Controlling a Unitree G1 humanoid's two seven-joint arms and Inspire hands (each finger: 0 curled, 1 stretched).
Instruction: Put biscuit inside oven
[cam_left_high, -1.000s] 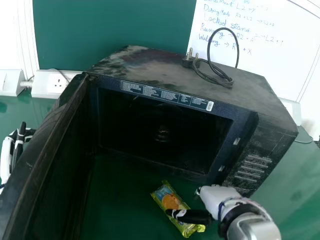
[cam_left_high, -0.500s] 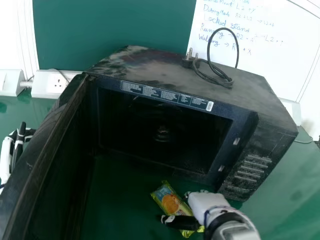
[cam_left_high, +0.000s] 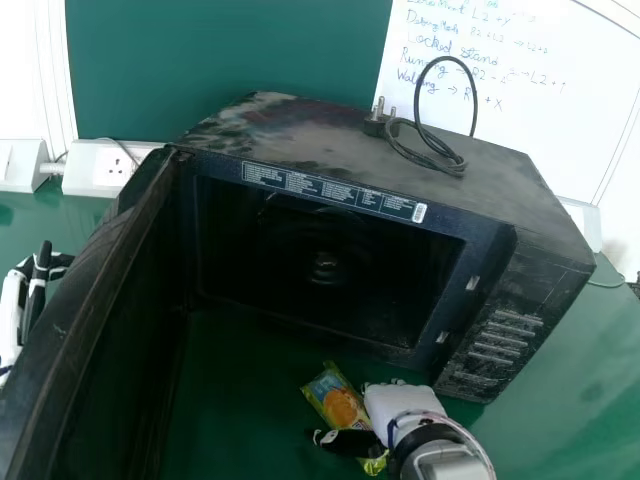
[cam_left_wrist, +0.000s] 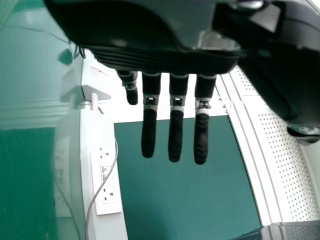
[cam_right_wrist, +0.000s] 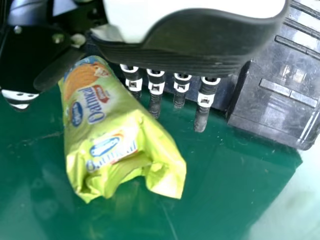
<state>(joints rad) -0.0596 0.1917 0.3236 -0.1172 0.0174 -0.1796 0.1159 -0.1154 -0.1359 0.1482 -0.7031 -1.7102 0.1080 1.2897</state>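
My right hand (cam_left_high: 402, 405), fingers extended, straddles the biscuit (cam_right_wrist: 107, 122) on the table (cam_left_high: 545, 420) before the oven (cam_left_high: 300, 135). Probably light, slippery and brittle, it wants a gentle squeeze mid-pack. My left hand (cam_left_high: 14, 312), fingers straight, is beside the door (cam_left_high: 125, 330).

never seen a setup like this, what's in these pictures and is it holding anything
This is a humanoid robot with two fingered hands. One camera sits on its head, looking down at the table; another sits at each wrist, close to that arm's hand. On the table stands a microwave oven with its door open and a power plug on top. A biscuit packet lies in front of the opening. The right hand is at the packet, thumb on one side and fairly straight fingers on the other, so it seems not yet gripped. The left hand has straight fingers and holds nothing.
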